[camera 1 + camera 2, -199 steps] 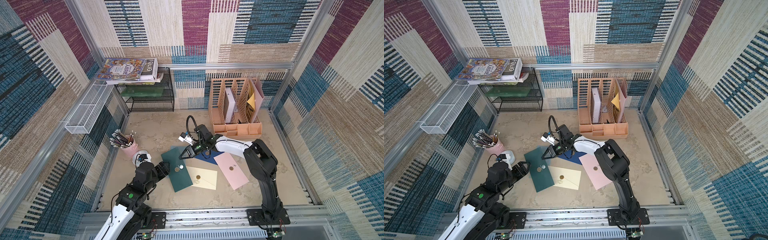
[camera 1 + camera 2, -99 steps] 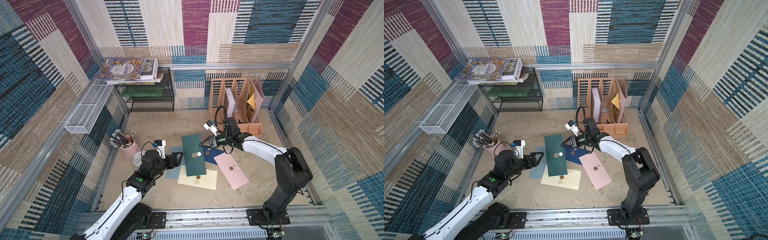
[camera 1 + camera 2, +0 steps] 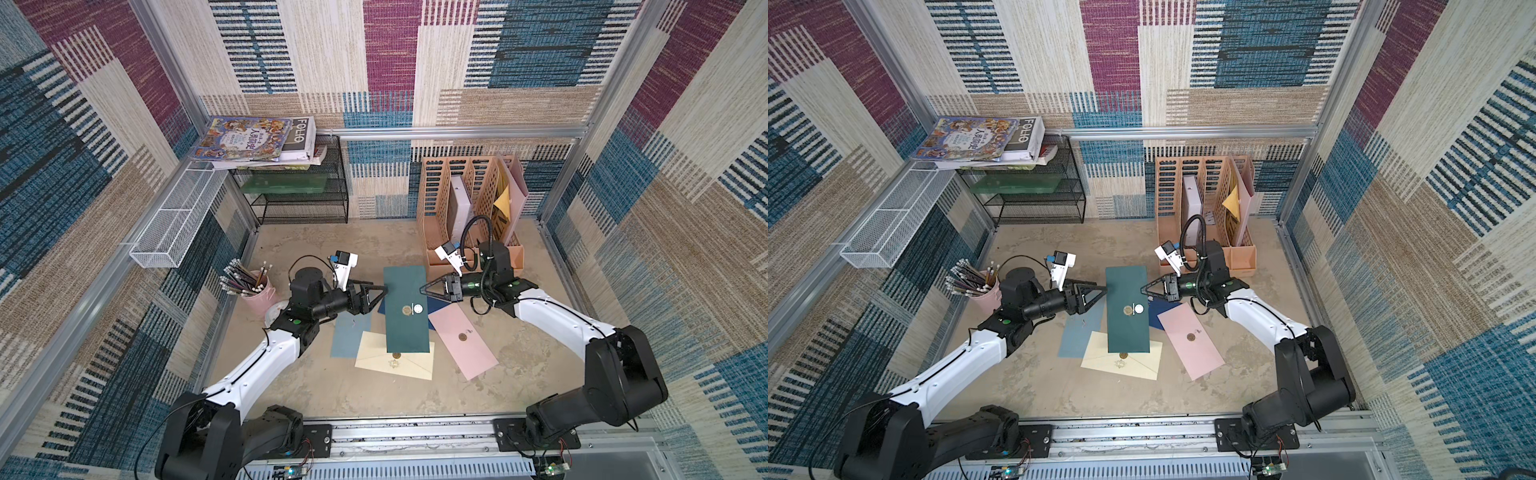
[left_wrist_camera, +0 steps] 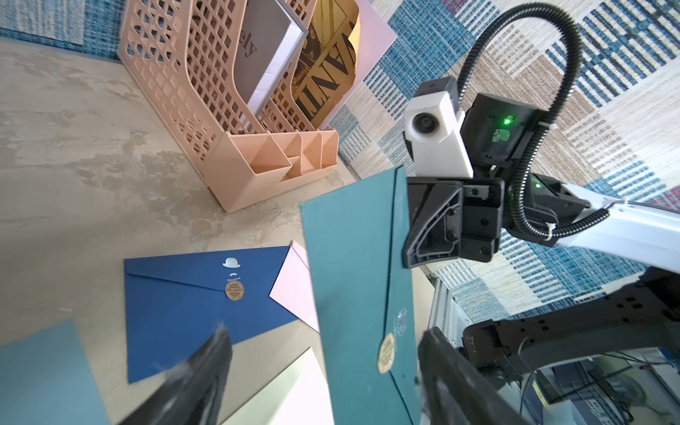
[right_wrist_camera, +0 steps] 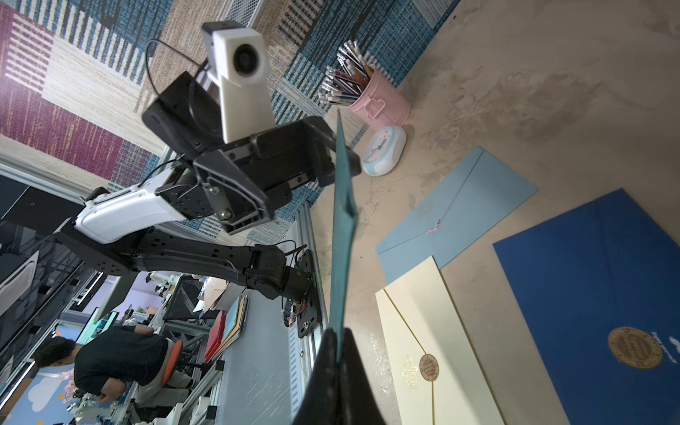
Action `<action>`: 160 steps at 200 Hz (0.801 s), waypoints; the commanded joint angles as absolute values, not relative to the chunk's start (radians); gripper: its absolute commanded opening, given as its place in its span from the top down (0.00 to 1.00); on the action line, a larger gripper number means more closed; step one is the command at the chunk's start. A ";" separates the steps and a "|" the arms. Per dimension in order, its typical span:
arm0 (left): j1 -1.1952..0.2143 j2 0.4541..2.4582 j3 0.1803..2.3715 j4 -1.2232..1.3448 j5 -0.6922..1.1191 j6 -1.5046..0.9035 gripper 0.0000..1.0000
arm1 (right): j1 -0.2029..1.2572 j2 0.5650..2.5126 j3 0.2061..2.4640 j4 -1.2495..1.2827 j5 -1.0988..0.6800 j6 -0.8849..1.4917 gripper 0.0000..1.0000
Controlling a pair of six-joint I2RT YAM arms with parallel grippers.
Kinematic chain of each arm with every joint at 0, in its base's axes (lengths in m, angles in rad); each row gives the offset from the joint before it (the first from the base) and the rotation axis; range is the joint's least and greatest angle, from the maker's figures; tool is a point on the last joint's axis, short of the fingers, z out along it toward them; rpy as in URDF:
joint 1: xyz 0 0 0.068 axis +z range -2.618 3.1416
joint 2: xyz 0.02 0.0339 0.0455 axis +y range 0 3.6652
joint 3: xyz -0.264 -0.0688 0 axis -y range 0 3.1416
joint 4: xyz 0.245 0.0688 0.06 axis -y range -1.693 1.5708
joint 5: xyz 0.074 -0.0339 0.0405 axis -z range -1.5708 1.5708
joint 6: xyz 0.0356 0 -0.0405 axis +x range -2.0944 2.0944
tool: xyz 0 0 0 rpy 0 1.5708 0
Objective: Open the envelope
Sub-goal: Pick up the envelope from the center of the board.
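**Op:** Cream envelope [image 3: 395,362] is nearest the rail, flat on the table [image 3: 374,245], seal up. I see its far edge tucked under the dark green envelope [image 3: 405,311].

**Eng:** Green one lifted?

**Op:** Yes, held up off the table between both arms. Right gripper [image 3: 424,289] is pressed together on its right edge (wrist view shows the paper pinched edge-on between the fingertips [image 5: 333,353]).

**Eng:** Left?

**Op:** Left gripper [image 3: 384,289] is spread wide at the opposite edge, one finger [image 4: 441,364] either side of it. I can't tell whether it touches. Flap looks sealed, gold seal [image 4: 385,352] on it.

**Eng:** Around it?

**Op:** Light blue envelope [image 3: 347,338] just left, pink envelope [image 3: 463,340] right, navy envelope [image 4: 206,305] flat beneath. Pink pencil cup [image 3: 257,291] near the left wall. Further back, peach file rack [image 3: 432,208] behind the right arm, black wire shelf [image 3: 299,195] with books [image 3: 253,139] at the far wall.
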State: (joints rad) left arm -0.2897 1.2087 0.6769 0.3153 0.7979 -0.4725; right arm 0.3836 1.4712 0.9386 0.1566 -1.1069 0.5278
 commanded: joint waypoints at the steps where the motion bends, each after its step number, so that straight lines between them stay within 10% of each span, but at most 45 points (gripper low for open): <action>1: -0.284 1.261 0.697 0.403 0.938 -0.497 0.21 | 0.383 1.463 0.942 0.233 -1.153 0.555 1.00; 62: -0.276 1.294 0.696 0.506 0.998 -0.558 0.34 | 0.405 1.475 0.969 0.247 -1.148 0.568 1.00; 134: -0.276 1.282 0.707 0.461 1.023 -0.551 1.00 | 0.432 1.515 0.985 0.265 -1.139 0.577 1.00; 160: -0.276 1.283 0.708 0.453 1.018 -0.551 1.00 | 0.432 1.524 0.994 0.258 -1.137 0.574 1.00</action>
